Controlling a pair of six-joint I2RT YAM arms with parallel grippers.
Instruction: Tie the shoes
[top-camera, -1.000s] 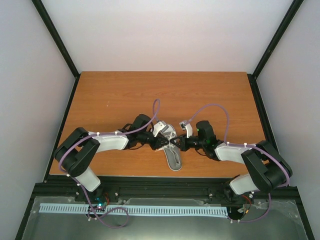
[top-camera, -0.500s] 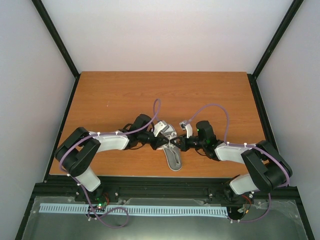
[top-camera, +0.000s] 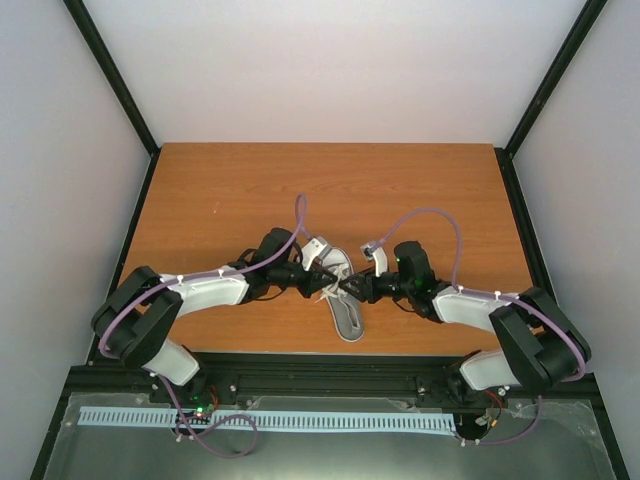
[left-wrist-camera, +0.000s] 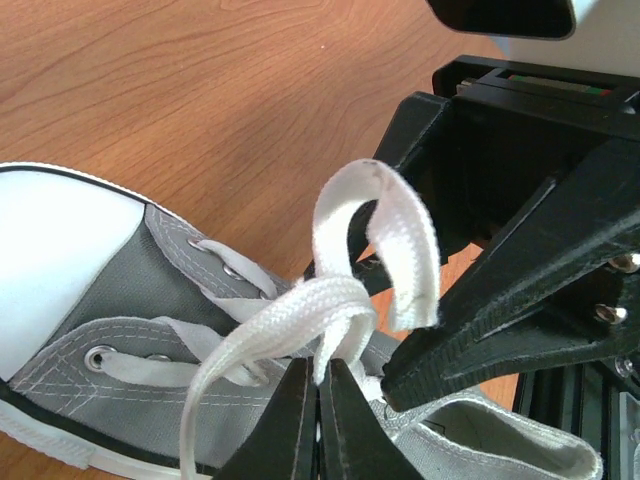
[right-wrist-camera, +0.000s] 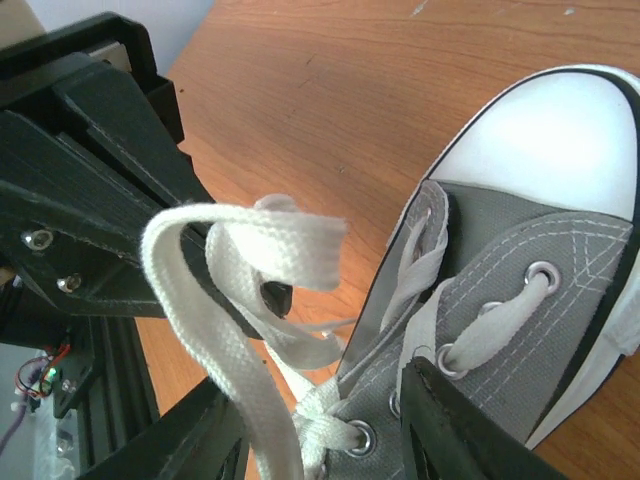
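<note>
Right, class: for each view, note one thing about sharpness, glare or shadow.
Top external: even, soft light, the sneaker small and short of detail. Left wrist: lace crisp, white toe cap nearly blown out. Right wrist: toe cap glaring too, the claw fingers dark and featureless.

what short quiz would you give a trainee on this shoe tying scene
1. True or false: the left gripper is shut on a white lace.
2. Pick one: the toe cap of the grey sneaker is A) red, B) white, C) black.
3. Fill in: the jaws of the right gripper stand ____ beside the eyelets.

Key: 1 true; 2 B; 3 open.
</note>
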